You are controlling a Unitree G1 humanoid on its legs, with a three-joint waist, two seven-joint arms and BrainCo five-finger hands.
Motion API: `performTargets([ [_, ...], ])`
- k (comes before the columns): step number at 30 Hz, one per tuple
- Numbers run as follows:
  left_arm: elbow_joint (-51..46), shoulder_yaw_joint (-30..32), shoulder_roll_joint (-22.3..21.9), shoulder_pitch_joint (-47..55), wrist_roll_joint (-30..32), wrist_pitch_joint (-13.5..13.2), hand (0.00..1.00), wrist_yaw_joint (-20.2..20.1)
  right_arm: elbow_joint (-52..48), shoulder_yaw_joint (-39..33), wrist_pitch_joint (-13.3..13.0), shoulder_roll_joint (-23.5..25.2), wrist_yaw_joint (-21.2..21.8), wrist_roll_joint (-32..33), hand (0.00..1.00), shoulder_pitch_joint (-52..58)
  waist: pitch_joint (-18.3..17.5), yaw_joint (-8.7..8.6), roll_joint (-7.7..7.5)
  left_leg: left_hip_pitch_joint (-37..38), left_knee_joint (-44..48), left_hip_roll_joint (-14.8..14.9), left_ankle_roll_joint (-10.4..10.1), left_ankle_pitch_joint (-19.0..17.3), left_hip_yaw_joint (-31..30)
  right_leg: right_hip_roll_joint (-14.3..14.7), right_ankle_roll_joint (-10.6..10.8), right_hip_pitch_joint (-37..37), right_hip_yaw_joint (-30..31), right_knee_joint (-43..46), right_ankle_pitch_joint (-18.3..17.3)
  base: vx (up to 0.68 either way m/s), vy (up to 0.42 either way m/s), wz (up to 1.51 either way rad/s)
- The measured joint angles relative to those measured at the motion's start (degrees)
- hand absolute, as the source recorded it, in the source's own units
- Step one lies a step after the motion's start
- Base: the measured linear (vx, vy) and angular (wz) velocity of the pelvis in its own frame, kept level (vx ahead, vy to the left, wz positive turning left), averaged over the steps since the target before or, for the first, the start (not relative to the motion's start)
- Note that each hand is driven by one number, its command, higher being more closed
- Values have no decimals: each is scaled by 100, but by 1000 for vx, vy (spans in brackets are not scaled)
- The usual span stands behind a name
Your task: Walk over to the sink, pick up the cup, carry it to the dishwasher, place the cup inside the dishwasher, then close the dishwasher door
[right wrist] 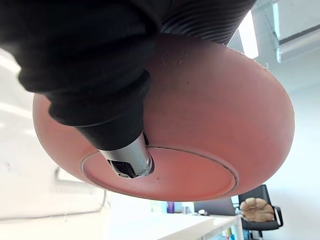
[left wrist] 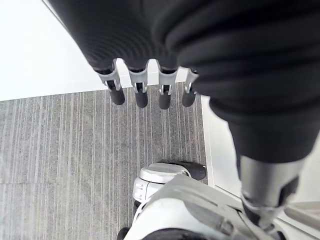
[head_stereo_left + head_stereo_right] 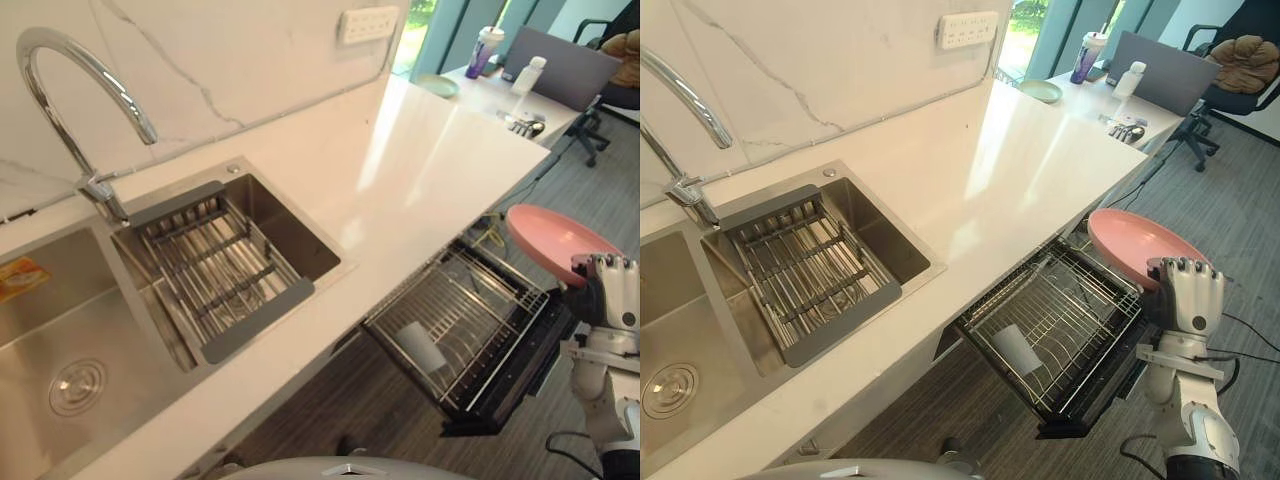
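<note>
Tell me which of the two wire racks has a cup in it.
The pulled-out dishwasher wire rack below the white counter: a white cup lies in it. The grey-framed wire rack over the steel sink holds nothing.

No readable text, orange sticker on the sink wall, its print too small to read
</note>
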Motion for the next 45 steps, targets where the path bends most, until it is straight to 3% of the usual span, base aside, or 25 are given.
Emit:
performTargets([
  [8, -59, 2, -51, -175, -18, 28, 0, 55, -13, 37, 44, 472, 120, 85, 100, -74, 393, 9, 165, -56, -75, -153, 99, 62, -119, -126, 11, -31, -55, 13, -24, -30, 25, 7],
  [12, -60, -1, -98, -323, 74, 160, 0, 239, 5, 53, 346, 668, 155, 310, 100, -132, 552, -1, 271, -198, -71, -198, 155, 114, -323, -169, 33, -41, -245, 17, -22, -11, 2, 27],
  [15, -73, 0, -129, -393, 513, 328, 0, 416, 87, 86, 614, 797, 147, 592, 100, -310, 639, 20, 346, -277, -43, -206, 166, 128, -422, -179, 81, -42, -340, 17, 8, 9, -6, 17],
  [19, -75, 3, -115, -522, 1080, 725, 0, 507, 600, 131, 962, 823, 101, 1043, 100, -695, 854, 97, 435, -370, 60, -198, 183, 115, -472, -186, 78, -47, -344, 37, 9, -2, -6, 5],
  [23, -71, -3, -119, -639, 1717, 891, 0, 215, 917, 447, 1243, 794, 98, 1345, 100, -1086, 1074, 112, 636, -530, 169, -178, 193, 113, -478, -201, 73, -199, -326, 103, 14, -53, -2, 0],
  [26, -72, -54, -194, -734, 2227, 986, 0, -206, 922, 553, 1411, 785, 131, 1571, 100, -1385, 1218, 138, 882, -738, 233, -133, 194, 125, -438, -226, 38, -460, -261, 228, -15, -74, -14, -7],
  [32, -70, -291, -537, -903, 2403, 1258, 0, -625, 891, 905, 1621, 321, 351, 1812, 100, -1926, 1516, 142, 1246, -999, 223, -107, 125, 180, -252, -330, 12, -998, -102, 576, -131, -25, 1, -12],
  [37, -75, -352, -538, -1052, 2409, 1390, 0, -833, 888, 1170, 1892, 33, 542, 2060, 100, -2495, 1740, 208, 1369, -1211, 211, -108, 129, 321, -161, -404, 6, -1570, 140, 1020, -235, 15, -22, -19],
  [42, -144, -436, -505, -1161, 2414, 1555, 0, -1126, 893, 1179, 2095, -280, 797, 2258, 100, -2892, 1915, 268, 1391, -1387, 152, -213, 43, 776, -140, -519, -55, -1884, 282, 1154, -277, 8, -22, -5],
  [45, -230, -448, -502, -1161, 2407, 1573, 0, -1208, 930, 1183, 2265, -352, 899, 2262, 100, -3047, 1978, 214, 1405, -1449, 57, -215, 37, 1044, -143, -517, -102, -1971, 296, 1179, -302, 12, -47, 1],
])
